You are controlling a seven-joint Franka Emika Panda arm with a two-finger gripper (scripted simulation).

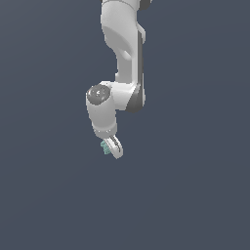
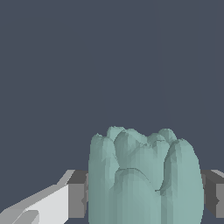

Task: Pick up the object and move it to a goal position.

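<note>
The object [image 1: 105, 147] is a tiny pale teal-green ridged piece, seen just beside the white fingers at the end of the arm in the exterior view. My gripper [image 1: 113, 149] is shut on it. In the wrist view the object [image 2: 144, 175] fills the space between the two grey finger pads [image 2: 77, 194], touching both, its lobed top pointing away from the camera. The arm comes down from the top of the exterior view, wrist bent toward the exterior view's left.
Only a plain dark blue-grey surface [image 1: 195, 185] shows around the arm in both views. No other objects, containers or edges are visible.
</note>
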